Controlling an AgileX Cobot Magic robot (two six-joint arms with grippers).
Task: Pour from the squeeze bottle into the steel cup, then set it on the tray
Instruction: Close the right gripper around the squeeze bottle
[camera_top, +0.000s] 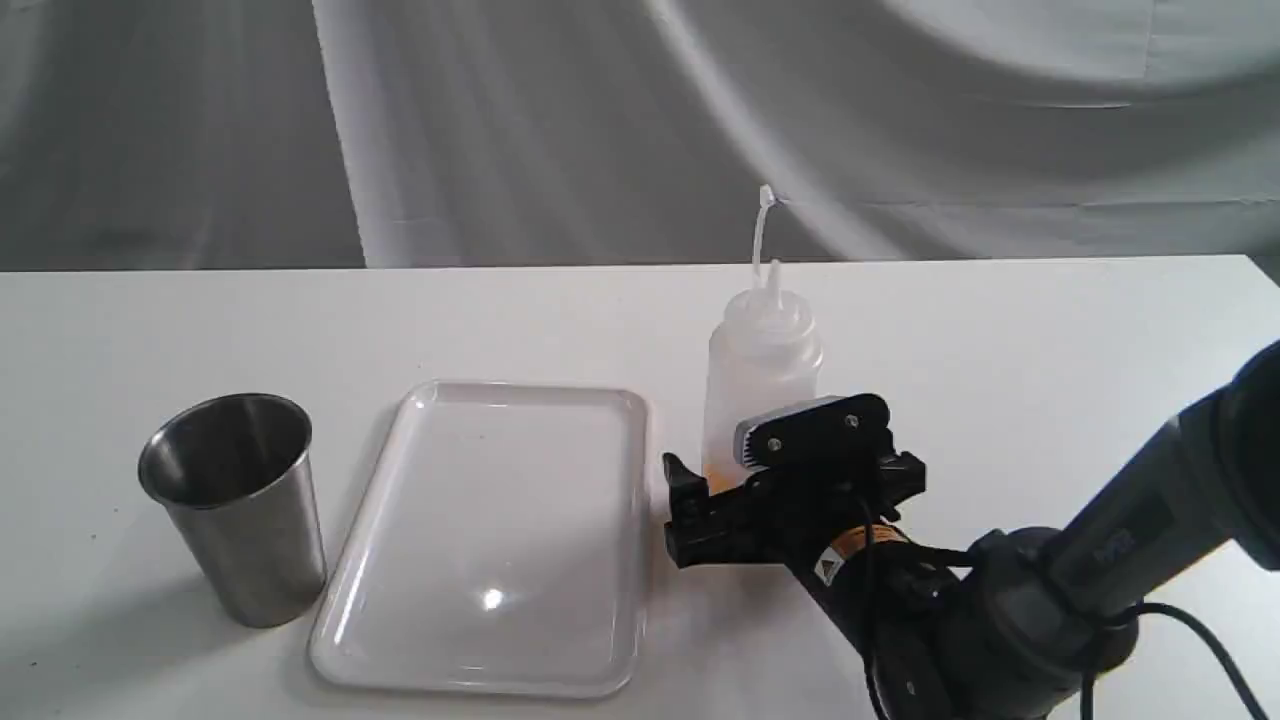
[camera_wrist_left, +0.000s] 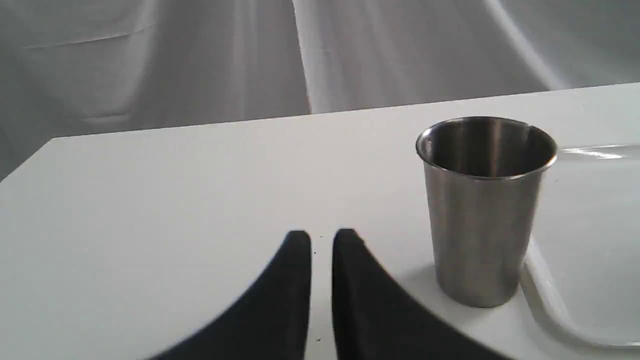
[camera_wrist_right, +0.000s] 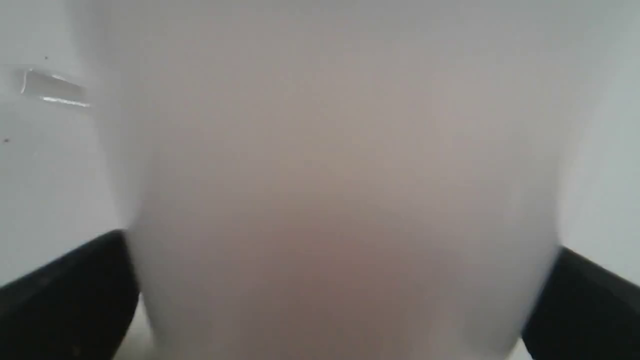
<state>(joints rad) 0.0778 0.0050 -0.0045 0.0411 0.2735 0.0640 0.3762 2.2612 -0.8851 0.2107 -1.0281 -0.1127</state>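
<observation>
Nearest to the exterior camera, the right arm entered from the lower right corner and stretched low over the bench, with a black cable hanging beside it. Its wrist was level, so that one finger stood about as high as the other. The right end effector was released: its jaws stood wide apart around the lower part of the squeeze bottle. In the right wrist view the blurred bottle body filled the picture between the two black fingers. We could not tell whether the pads pressed on it.

The bottle stood upright on the bench, just beside the right edge of the tray and not on it. A little orange liquid showed at its bottom. Its thin nozzle pointed up, and the cap strap rose above it.

The tray lay flat in the middle, with nothing on it. The steel cup stood upright just beside the tray's left edge, well apart from the bottle, so the tray lay between the two.

The left end effector showed only in its own wrist view. It was clenched, the tips almost together with nothing between them, well above the bench. The cup stood beyond the tips and off to one side, apart from them.

Farthest, behind the bench, hung a grey-white cloth with folds.
</observation>
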